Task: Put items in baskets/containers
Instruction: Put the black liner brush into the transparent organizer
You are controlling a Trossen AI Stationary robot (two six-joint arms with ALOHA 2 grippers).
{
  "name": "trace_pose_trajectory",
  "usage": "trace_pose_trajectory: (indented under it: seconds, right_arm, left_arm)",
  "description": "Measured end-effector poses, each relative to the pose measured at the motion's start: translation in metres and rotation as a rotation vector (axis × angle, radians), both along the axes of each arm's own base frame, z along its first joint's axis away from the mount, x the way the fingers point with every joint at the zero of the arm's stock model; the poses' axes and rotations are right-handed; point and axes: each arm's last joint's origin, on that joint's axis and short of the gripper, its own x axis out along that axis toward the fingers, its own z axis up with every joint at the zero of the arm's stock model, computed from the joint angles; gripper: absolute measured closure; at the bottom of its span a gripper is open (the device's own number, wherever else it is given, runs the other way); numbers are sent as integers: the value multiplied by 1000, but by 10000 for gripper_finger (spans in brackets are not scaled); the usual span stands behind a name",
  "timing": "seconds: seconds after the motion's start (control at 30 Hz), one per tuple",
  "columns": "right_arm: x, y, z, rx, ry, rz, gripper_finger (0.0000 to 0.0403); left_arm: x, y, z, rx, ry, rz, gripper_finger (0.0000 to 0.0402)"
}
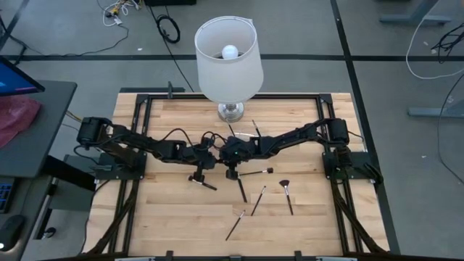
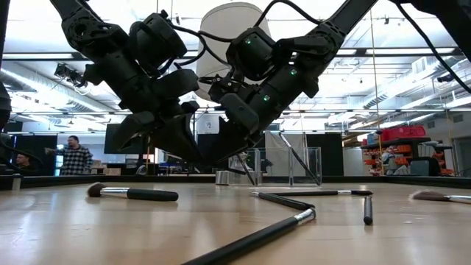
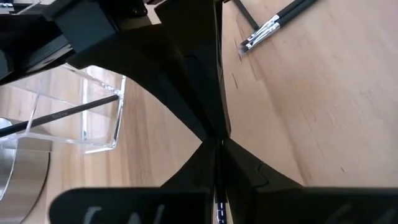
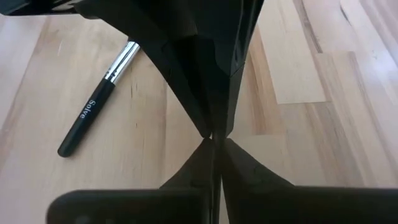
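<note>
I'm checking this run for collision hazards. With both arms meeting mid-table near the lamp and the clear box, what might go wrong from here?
1. The left gripper and right gripper sit close together at mid-table, so the arms may bump each other.
2. The clear box looks light; a brush already leans in it, and a nudge might tip it.
3. The lamp stands just behind the arms and may get knocked.

lamp (image 1: 229, 58) behind, brushes (image 1: 262, 198) scattered in front
</note>
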Motion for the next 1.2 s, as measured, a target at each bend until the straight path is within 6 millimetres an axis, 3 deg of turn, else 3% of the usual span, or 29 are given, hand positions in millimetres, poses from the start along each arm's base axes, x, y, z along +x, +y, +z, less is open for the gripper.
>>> trace_pose_trajectory:
  seconds: [0.17, 0.6, 0.8, 1.0, 1.2]
  right_arm:
    - [-1, -1, 0, -8, 8, -5, 397]
    - [-2, 0, -3, -7, 33, -9, 397]
    - [-2, 0, -3, -9, 33, -9, 397]
    - [-2, -2, -3, -48, 31, -34, 397]
    - [-3, 0, 3, -98, 19, -33, 397]
  left_arm:
    - [0, 2, 1, 37, -8, 55, 359]
    - [-2, -4, 0, 68, 12, 67, 245]
    - [-4, -10, 0, 98, 35, 60, 229]
    - [-11, -24, 31, 241, -81, 124, 239]
    - [-44, -39, 73, 243, -206, 222, 250]
